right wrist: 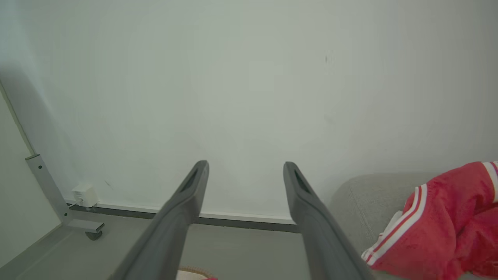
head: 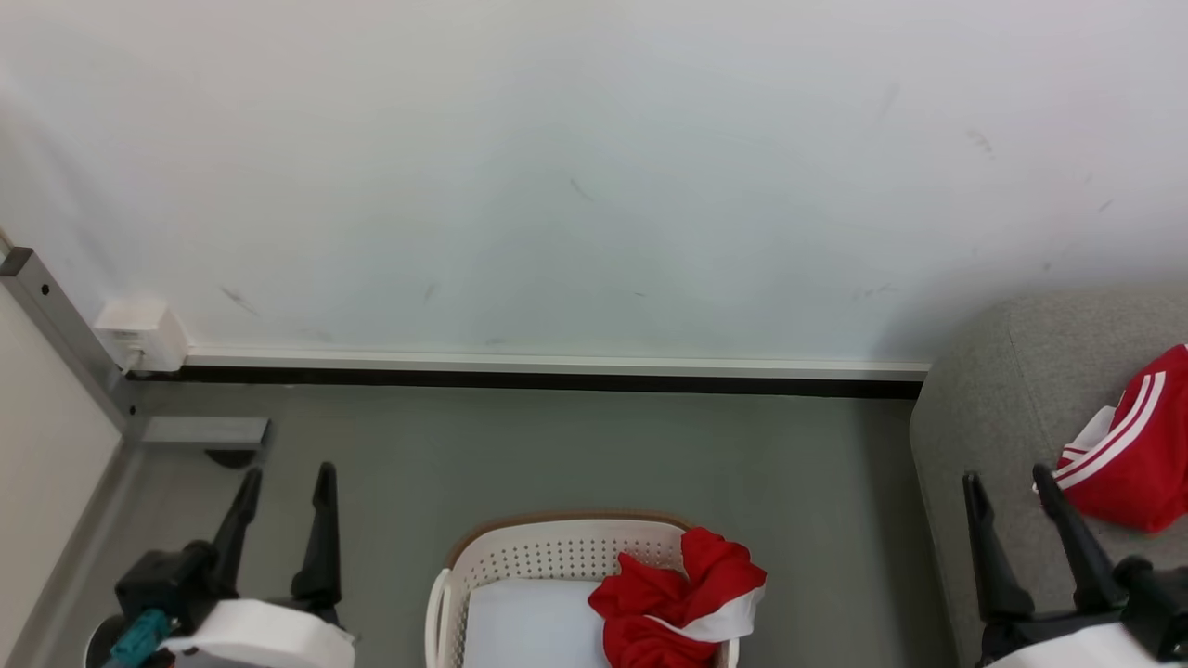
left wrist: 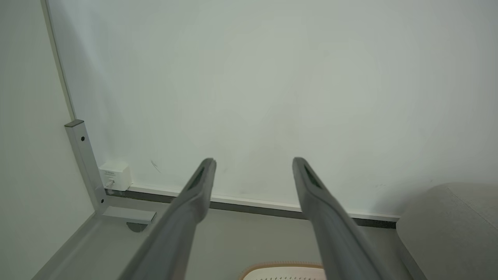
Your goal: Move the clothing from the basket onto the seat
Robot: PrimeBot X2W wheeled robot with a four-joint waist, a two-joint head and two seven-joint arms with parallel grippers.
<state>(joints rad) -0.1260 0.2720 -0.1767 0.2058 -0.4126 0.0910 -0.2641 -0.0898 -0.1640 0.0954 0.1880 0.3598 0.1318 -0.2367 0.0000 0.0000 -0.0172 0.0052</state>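
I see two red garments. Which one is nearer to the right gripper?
The striped red garment lying on the grey sofa, just beside the right gripper. The other red garment is bunched in the basket, farther left.

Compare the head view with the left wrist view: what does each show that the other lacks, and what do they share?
Head view, not left wrist: a crumpled red garment and a pale pad in the basket, a striped red garment on the sofa, and the open right gripper.
Left wrist view, not head: slots in the fingers of the left gripper.
Both: the open left gripper, basket rim, sofa corner, grey post, white wall box.
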